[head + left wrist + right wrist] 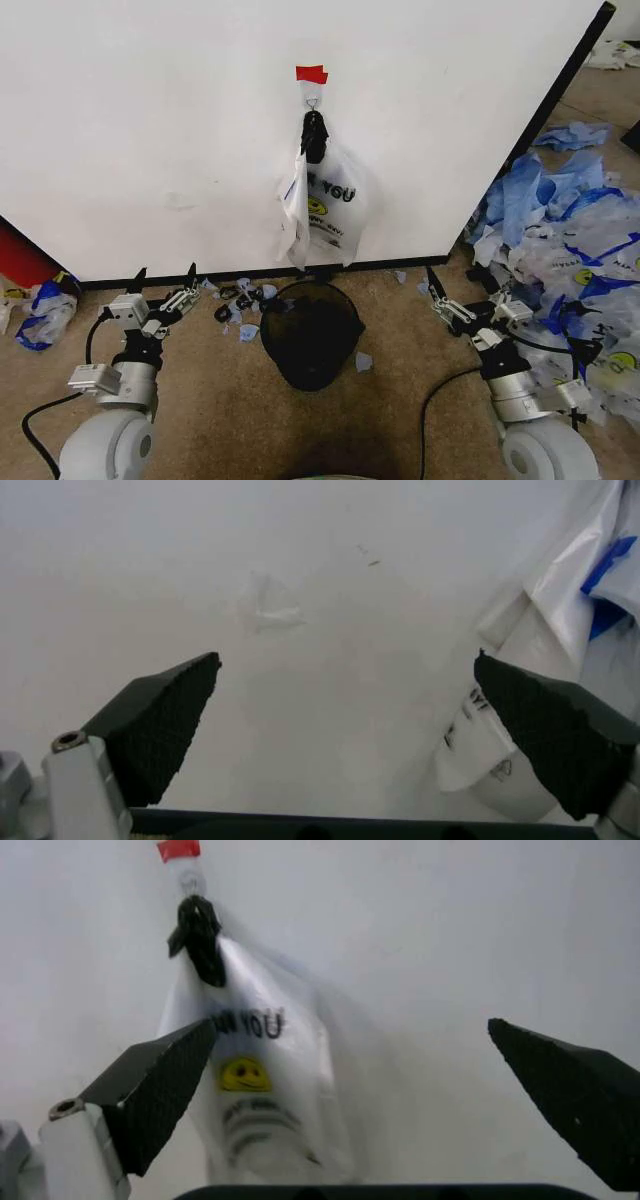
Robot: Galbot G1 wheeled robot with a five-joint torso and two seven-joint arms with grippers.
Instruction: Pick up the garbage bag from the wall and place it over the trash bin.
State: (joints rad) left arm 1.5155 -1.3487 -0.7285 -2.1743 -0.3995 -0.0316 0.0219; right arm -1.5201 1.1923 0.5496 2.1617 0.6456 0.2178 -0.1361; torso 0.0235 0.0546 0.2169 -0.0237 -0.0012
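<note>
With the left gripper (165,281) and right gripper (452,292) both spread wide and well above the floor, the garbage bag (325,210) hangs from the wall (150,120) hook (313,101) directly above the trash bin (310,335); a sideways pull risks tearing its handles.

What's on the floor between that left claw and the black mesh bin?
In the head view, small blue and dark plastic scraps litter the brown floor between the open left claw and the trash bin, close to the wall's black base strip.

"YOU" in dark letters on the garbage bag (262,1087), above yellow smiley
</note>
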